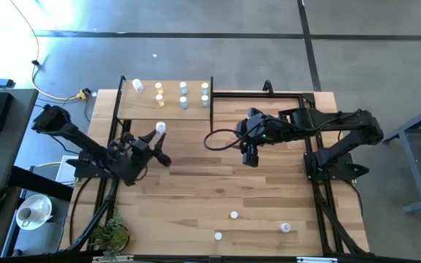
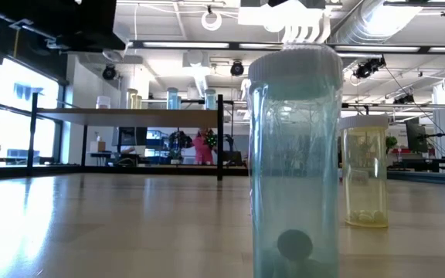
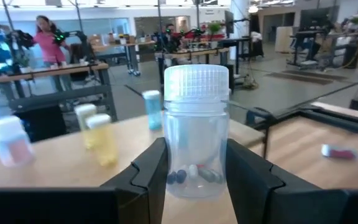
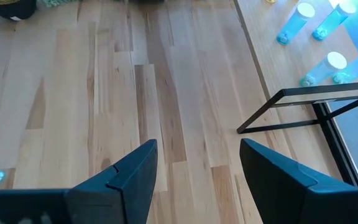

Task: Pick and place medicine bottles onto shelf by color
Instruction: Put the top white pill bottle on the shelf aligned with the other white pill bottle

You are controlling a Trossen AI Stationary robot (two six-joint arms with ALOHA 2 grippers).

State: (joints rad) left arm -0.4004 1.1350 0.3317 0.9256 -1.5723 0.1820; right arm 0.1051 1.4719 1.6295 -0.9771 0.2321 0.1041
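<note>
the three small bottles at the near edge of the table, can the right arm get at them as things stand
Probably yes. The right gripper hangs open and empty over bare wood planks, and nothing stands between it and the three small white-capped bottles near the front edge. The left gripper, shut on a clear white-capped bottle, is off to the side.

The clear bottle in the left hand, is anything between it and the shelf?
Nothing visible. The left hand holds the clear bottle upright at the shelf edge; the yellow bottles stand off to one side.
</note>
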